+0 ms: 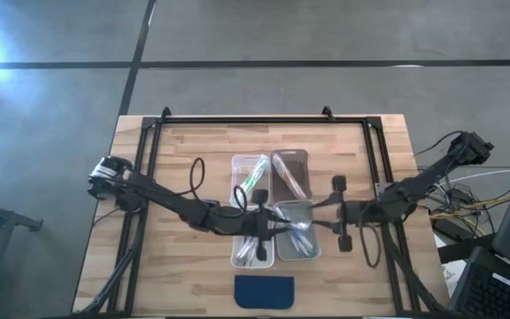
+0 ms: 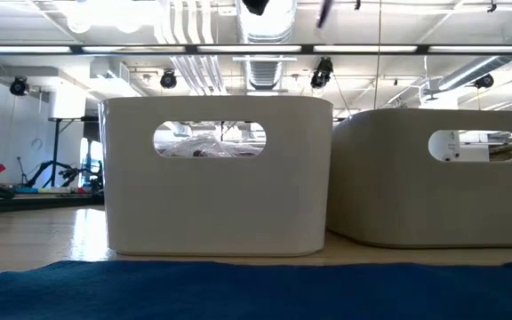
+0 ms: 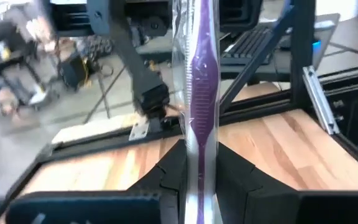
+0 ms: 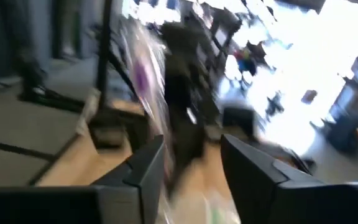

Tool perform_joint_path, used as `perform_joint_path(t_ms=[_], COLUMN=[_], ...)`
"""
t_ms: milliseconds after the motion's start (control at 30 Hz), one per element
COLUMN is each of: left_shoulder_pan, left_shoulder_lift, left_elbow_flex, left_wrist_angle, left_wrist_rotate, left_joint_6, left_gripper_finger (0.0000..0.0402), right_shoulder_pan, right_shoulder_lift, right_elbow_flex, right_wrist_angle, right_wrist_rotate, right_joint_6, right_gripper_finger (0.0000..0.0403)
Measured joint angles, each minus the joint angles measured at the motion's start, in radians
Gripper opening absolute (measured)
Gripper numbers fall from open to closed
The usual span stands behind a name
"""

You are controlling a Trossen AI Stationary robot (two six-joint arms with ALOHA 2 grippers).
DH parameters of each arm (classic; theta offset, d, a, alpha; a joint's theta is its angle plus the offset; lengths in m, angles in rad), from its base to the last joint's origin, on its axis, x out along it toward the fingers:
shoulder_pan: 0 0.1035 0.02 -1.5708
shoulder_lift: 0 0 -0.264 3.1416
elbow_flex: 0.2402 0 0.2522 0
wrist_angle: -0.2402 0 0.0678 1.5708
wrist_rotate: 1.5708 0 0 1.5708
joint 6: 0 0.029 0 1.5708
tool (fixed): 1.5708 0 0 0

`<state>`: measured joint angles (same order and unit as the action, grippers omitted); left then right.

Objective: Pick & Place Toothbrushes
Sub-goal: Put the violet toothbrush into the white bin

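A purple toothbrush in a clear wrapper [image 3: 201,93] stands between my left gripper's [image 3: 199,177] shut fingers. It also shows, blurred, in the right wrist view [image 4: 143,74]. My left gripper [image 1: 259,221] hovers over the near bins in the middle of the table. My right gripper [image 4: 191,163] is open and touches nothing; it faces the left one from the table's right [image 1: 319,211]. Four bins stand in a block: the far left bin [image 1: 250,177] holds greenish toothbrushes, the far right bin [image 1: 290,173] pinkish ones, and the near bins [image 1: 297,237] hold more. My left gripper pinches the wrapped purple toothbrush between its two fingers [image 3: 166,180] at the handle's lower stretch [image 3: 199,163]. The brush runs on past the fingertips out of the wrist view. It is lifted clear, with the wooden table showing behind it.
A dark blue flat pad [image 1: 265,291] lies at the table's near edge, in front of the bins [image 2: 216,173]. A black frame [image 1: 255,120] rims the wooden table on its far, left and right sides. Cables and equipment lie beyond the right edge.
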<state>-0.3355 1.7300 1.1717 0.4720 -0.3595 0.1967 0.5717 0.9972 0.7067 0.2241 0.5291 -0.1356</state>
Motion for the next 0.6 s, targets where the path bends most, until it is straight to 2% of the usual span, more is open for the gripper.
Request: perform_joint_path(t_ms=[133, 300, 433, 600], left_shoulder_pan=[-0.002, -0.004, -0.010, -0.018], left_shoulder_lift=[-0.074, -0.170, -0.200, -0.138], left_elbow_flex=[0.000, 0.043, 0.215, 0.515], left_wrist_angle=[-0.133, -0.362, -0.704, -1.126], left_wrist_rotate=[-0.046, -0.148, -0.261, -0.347], left_joint_6=[-0.119, -0.329, -0.527, -0.762], left_gripper_finger=[0.0058, 0.0058, 0.0057, 0.0056], right_shoulder_pan=[0.000, 0.000, 0.000, -0.002], right_shoulder_lift=[-0.125, -0.259, -0.343, -0.409], right_elbow_flex=[0.000, 0.000, 0.000, 0.000], right_wrist_angle=[-0.263, -0.567, -0.796, -0.984], right_wrist_rotate=[0.147, 0.423, 0.605, 0.674], right_joint_6=[0.154, 0.392, 0.581, 0.726], right_gripper_finger=[0.0182, 0.0194, 0.0196, 0.0186])
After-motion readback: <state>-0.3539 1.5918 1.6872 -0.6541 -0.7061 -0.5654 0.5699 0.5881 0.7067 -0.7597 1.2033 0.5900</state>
